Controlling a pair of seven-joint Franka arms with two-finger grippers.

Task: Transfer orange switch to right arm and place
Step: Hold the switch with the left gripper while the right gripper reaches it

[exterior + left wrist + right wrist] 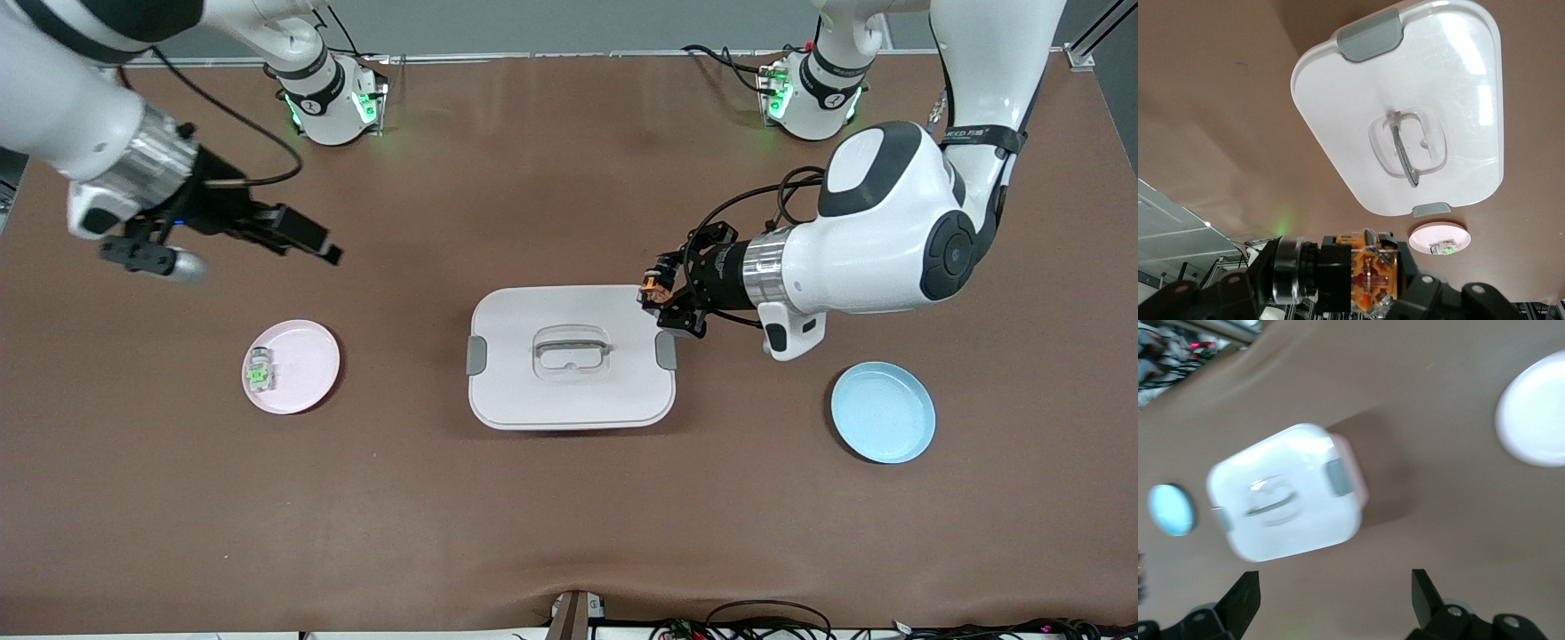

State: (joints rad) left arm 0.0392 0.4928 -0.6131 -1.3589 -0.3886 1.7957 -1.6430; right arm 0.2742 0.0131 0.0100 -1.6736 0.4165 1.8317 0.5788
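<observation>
My left gripper (656,298) is shut on the orange switch (655,286), a small black block with an orange middle, and holds it in the air over the edge of the white lidded box (569,396) at the left arm's end. In the left wrist view the orange switch (1368,273) sits between the jaws. My right gripper (316,244) is open and empty, up in the air over bare table toward the right arm's end; its fingers (1241,603) stand wide apart in the right wrist view.
A pink plate (307,364) holding a whitish piece with green marks (259,370) lies toward the right arm's end. A light blue plate (883,412) lies toward the left arm's end. The box has a clear handle (570,346) and grey clips.
</observation>
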